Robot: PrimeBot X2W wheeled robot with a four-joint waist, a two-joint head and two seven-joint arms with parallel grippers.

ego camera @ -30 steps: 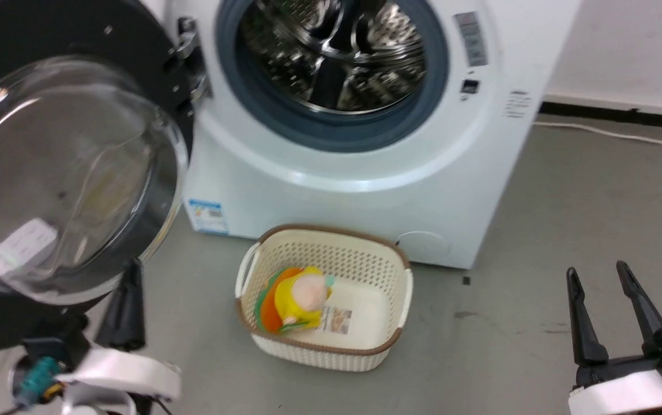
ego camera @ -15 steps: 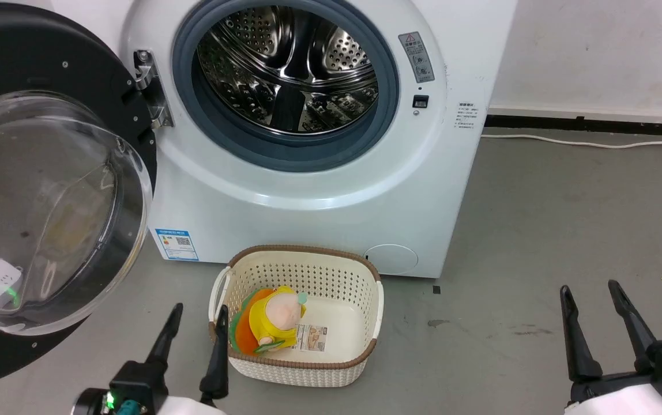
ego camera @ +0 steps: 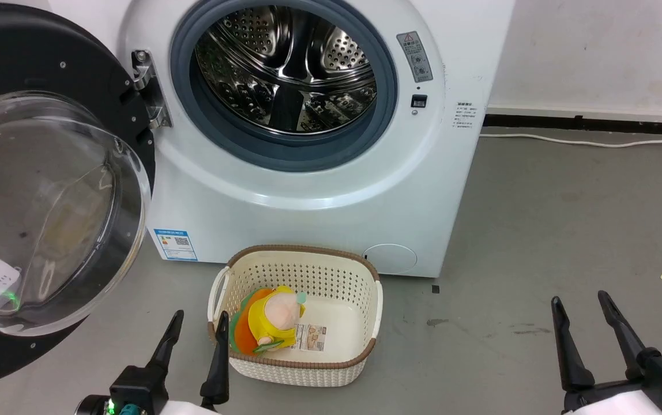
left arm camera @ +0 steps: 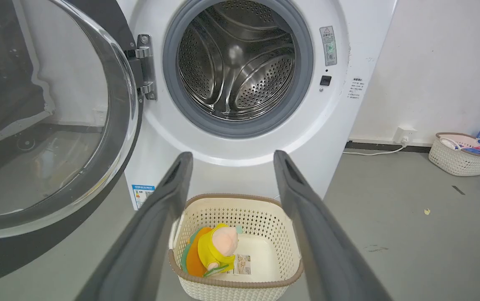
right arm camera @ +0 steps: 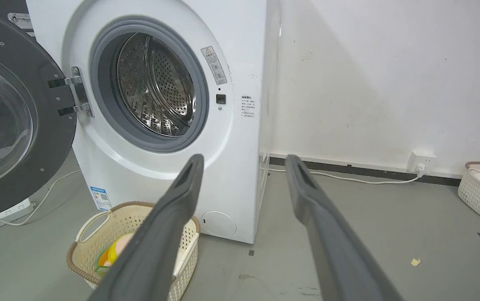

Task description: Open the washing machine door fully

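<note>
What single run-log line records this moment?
washing machine door: wide open | left hand: open, empty | right hand: open, empty | basket: holds toy

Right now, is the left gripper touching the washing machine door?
No: the left gripper hangs open by the basket, clear of the washing machine door.
</note>
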